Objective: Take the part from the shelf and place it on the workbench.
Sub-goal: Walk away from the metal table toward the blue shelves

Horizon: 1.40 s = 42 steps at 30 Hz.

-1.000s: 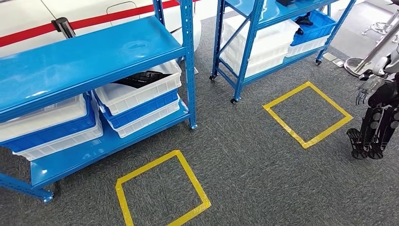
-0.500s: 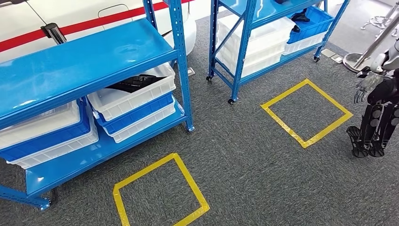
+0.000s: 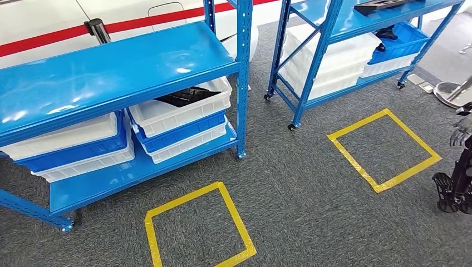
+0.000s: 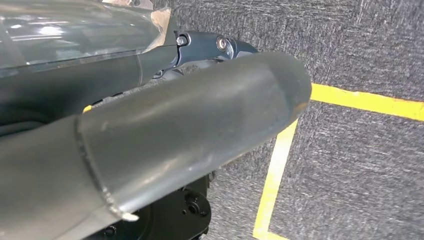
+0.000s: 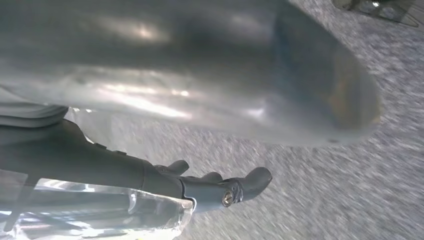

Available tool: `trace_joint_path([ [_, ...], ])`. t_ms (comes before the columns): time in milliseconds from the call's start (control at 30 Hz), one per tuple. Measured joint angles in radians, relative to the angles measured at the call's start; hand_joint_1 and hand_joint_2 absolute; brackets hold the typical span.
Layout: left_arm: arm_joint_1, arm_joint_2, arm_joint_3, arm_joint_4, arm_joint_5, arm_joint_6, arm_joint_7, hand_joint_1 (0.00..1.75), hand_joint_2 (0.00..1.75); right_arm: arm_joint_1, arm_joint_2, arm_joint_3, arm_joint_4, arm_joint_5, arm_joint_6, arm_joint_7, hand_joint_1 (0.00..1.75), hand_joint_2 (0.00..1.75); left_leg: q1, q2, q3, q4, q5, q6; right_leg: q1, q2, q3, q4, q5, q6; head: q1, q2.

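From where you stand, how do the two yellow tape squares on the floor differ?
The near square lies in front of the near shelf, and the picture's lower edge cuts it off. The far square lies before the far shelf, further right, and shows whole. Both are yellow tape outlines on grey carpet, each set at a slant.

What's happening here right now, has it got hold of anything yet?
Nothing is in hand yet. The left hand and right hand hang by the robot's sides over grey carpet, holding nothing. The head view faces the near blue shelf, where a dark part lies in the top white bin. A yellow tape square marks the floor in front. No workbench is visible.
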Motion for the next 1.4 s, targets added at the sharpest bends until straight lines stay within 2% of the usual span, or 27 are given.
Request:
trace_joint_path([
  [33,0.000,0.000,0.001,0.000,0.001,0.000,-0.001,0.00,0.00,-0.002,0.000,0.001,0.000,0.003,0.000,0.001,0.00,0.00,-0.002,-0.006,-0.001,0.005,-0.005,-0.006,-0.001,0.005,0.015,-0.038,0.017,-0.005,0.000,0.000],
  [133,0.002,0.000,0.003,0.000,0.002,0.001,-0.003,0.00,0.00,-0.009,0.001,0.003,0.000,0.008,0.000,0.004,0.00,0.00,0.000,-0.014,-0.004,0.008,-0.011,-0.019,0.002,-0.002,0.024,-0.050,0.028,-0.032,-0.002,0.000],
  [200,0.004,0.001,0.005,0.000,0.003,0.002,-0.003,0.00,0.00,-0.010,0.003,0.004,0.000,0.011,0.000,0.005,0.00,0.00,0.006,0.005,-0.019,0.035,-0.031,-0.029,-0.003,-0.012,0.027,-0.052,0.032,-0.044,-0.004,0.000],
  [233,0.004,0.001,0.006,0.000,0.003,0.002,-0.003,0.00,0.00,-0.010,0.003,0.004,0.000,0.012,0.000,0.005,0.00,0.00,0.009,0.021,-0.039,0.076,-0.055,-0.034,-0.005,-0.017,0.026,-0.053,0.033,-0.049,-0.006,0.000],
  [300,0.002,0.000,0.006,0.000,0.004,0.003,-0.003,0.00,0.00,-0.008,0.003,0.005,0.000,0.016,0.000,0.005,0.00,0.00,0.013,0.049,-0.108,0.216,-0.122,-0.047,-0.003,-0.032,0.024,-0.053,0.032,-0.055,-0.010,0.000],
  [333,0.002,0.000,0.006,0.000,0.005,0.003,-0.003,0.00,0.00,-0.007,0.003,0.005,0.000,0.017,0.000,0.005,0.00,0.00,0.015,0.054,-0.139,0.276,-0.142,-0.051,-0.002,-0.040,0.023,-0.053,0.031,-0.055,-0.010,0.000],
  [367,0.004,0.000,0.006,0.000,0.006,0.004,-0.003,0.00,0.00,-0.006,0.003,0.005,0.000,0.019,0.000,0.005,0.00,0.00,0.016,0.057,-0.157,0.307,-0.146,-0.053,-0.001,-0.049,0.023,-0.053,0.030,-0.056,-0.010,0.000],
  [400,0.005,0.000,0.007,0.000,0.006,0.004,-0.003,0.00,0.00,-0.006,0.003,0.006,0.000,0.019,0.000,0.005,0.00,0.00,0.016,0.058,-0.151,0.291,-0.127,-0.052,-0.001,-0.056,0.023,-0.053,0.030,-0.056,-0.010,0.000],
  [433,0.006,0.000,0.007,0.000,0.007,0.004,-0.003,0.00,0.00,-0.007,0.004,0.006,0.000,0.020,0.000,0.006,0.00,0.00,0.016,0.062,-0.127,0.240,-0.095,-0.048,0.000,-0.062,0.025,-0.053,0.029,-0.056,-0.010,0.000],
  [500,0.004,0.001,0.007,0.000,0.007,0.004,-0.003,0.00,0.00,-0.009,0.006,0.009,0.000,0.020,0.000,0.006,0.00,0.00,0.011,0.088,-0.055,0.096,-0.033,-0.037,0.004,-0.075,0.028,-0.053,0.027,-0.053,-0.010,0.000],
  [567,0.001,0.001,0.007,0.000,0.008,0.004,-0.004,0.00,0.00,-0.010,0.008,0.011,0.000,0.021,0.000,0.006,0.00,0.00,0.003,0.108,-0.018,0.019,-0.016,-0.026,0.007,-0.087,0.031,-0.055,0.024,-0.046,-0.009,0.000],
  [633,0.001,0.002,0.008,0.000,0.010,0.004,-0.004,0.00,0.00,-0.011,0.011,0.012,0.000,0.021,0.000,0.006,0.00,0.00,-0.003,0.096,-0.017,0.008,-0.018,-0.015,0.008,-0.100,0.038,-0.062,0.023,-0.034,-0.010,0.000],
  [700,0.002,0.001,0.010,0.000,0.012,0.004,-0.005,0.00,0.00,-0.011,0.012,0.013,-0.001,0.021,0.000,0.006,0.00,0.00,0.001,0.080,-0.002,-0.010,-0.004,-0.003,0.008,-0.085,0.037,-0.050,0.012,-0.025,-0.008,0.000],
  [733,0.002,0.001,0.011,0.000,0.012,0.004,-0.005,0.00,0.00,-0.011,0.011,0.013,-0.002,0.021,0.000,0.006,0.00,0.00,0.003,0.071,0.005,-0.019,0.003,0.003,0.008,-0.066,0.022,-0.013,-0.008,-0.027,-0.005,0.000],
  [800,0.001,0.001,0.015,0.000,0.012,0.004,-0.005,0.00,0.00,-0.009,0.009,0.013,-0.002,0.021,0.000,0.006,0.00,0.00,0.004,0.054,0.010,-0.024,0.009,0.009,0.006,-0.031,-0.038,0.115,-0.066,-0.034,-0.001,0.000],
  [867,0.002,0.001,0.016,0.000,0.012,0.004,-0.005,0.00,0.00,-0.006,0.009,0.013,-0.002,0.021,0.000,0.006,0.00,0.00,0.002,0.032,0.010,-0.023,0.008,0.010,0.005,-0.023,-0.092,0.214,-0.095,-0.030,0.000,0.000],
  [900,0.002,0.001,0.017,0.000,0.012,0.004,-0.005,0.00,0.00,-0.005,0.008,0.013,-0.002,0.021,0.000,0.006,0.00,0.00,0.001,0.020,0.011,-0.021,0.006,0.009,0.005,-0.021,-0.093,0.208,-0.083,-0.022,0.000,0.000],
  [933,0.003,0.001,0.017,0.000,0.012,0.004,-0.005,0.00,0.00,-0.004,0.008,0.013,-0.002,0.021,0.000,0.006,0.00,0.00,0.001,0.008,0.012,-0.019,0.005,0.007,0.005,-0.018,-0.075,0.159,-0.055,-0.013,0.000,0.000],
  [1000,0.003,0.000,0.017,0.000,0.012,0.004,-0.005,0.00,0.00,-0.004,0.008,0.013,-0.001,0.022,0.001,0.007,0.00,0.00,0.000,-0.015,0.012,-0.010,-0.003,-0.001,0.003,0.005,-0.014,0.016,0.008,-0.002,0.002,0.000],
  [1067,0.003,0.000,0.017,0.000,0.013,0.005,-0.005,0.00,0.00,-0.006,0.008,0.013,-0.001,0.023,0.001,0.008,0.00,0.00,-0.001,-0.029,0.007,0.000,-0.012,-0.012,0.004,0.027,0.017,-0.054,0.032,-0.013,0.001,0.000],
  [1133,0.004,0.000,0.017,0.000,0.005,0.015,-0.003,0.00,0.00,-0.010,0.009,0.014,-0.001,0.026,0.002,0.008,0.00,0.00,0.001,-0.040,0.003,0.003,-0.015,-0.020,0.006,0.023,0.021,-0.054,0.031,-0.030,0.000,0.000],
  [1167,0.006,0.001,0.017,0.000,-0.001,0.024,0.000,0.00,0.00,-0.011,0.010,0.015,-0.001,0.027,0.002,0.009,0.00,0.00,0.003,-0.038,0.001,0.006,-0.018,-0.024,0.005,0.017,0.023,-0.055,0.032,-0.036,0.001,0.000],
  [1233,0.006,0.002,0.017,0.000,-0.012,0.038,0.005,0.00,0.00,-0.011,0.012,0.017,-0.002,0.030,0.002,0.009,0.00,0.00,0.004,-0.007,-0.018,0.051,-0.045,-0.033,0.000,0.001,0.027,-0.059,0.032,-0.050,-0.003,0.000],
  [1300,0.003,0.002,0.017,0.000,-0.016,0.043,0.007,0.00,0.00,-0.009,0.014,0.019,-0.001,0.033,0.002,0.009,0.00,0.00,0.007,0.036,-0.078,0.167,-0.104,-0.044,0.001,-0.018,0.029,-0.060,0.029,-0.059,-0.009,0.000],
  [1333,0.003,0.002,0.017,0.000,-0.017,0.044,0.008,0.00,0.00,-0.007,0.014,0.020,-0.001,0.034,0.002,0.009,0.00,0.00,0.010,0.046,-0.114,0.232,-0.129,-0.049,0.002,-0.028,0.029,-0.060,0.027,-0.062,-0.011,0.000],
  [1367,0.003,0.002,0.016,0.000,-0.018,0.045,0.009,0.00,0.00,-0.006,0.014,0.021,-0.001,0.035,0.002,0.009,0.00,0.00,0.012,0.052,-0.142,0.277,-0.140,-0.051,0.004,-0.038,0.030,-0.059,0.026,-0.063,-0.011,0.000],
  [1400,0.005,0.002,0.016,0.000,-0.018,0.045,0.009,0.00,0.00,-0.005,0.014,0.021,-0.001,0.035,0.002,0.009,0.00,0.00,0.013,0.056,-0.153,0.290,-0.131,-0.052,0.005,-0.047,0.031,-0.059,0.024,-0.064,-0.011,0.000],
])
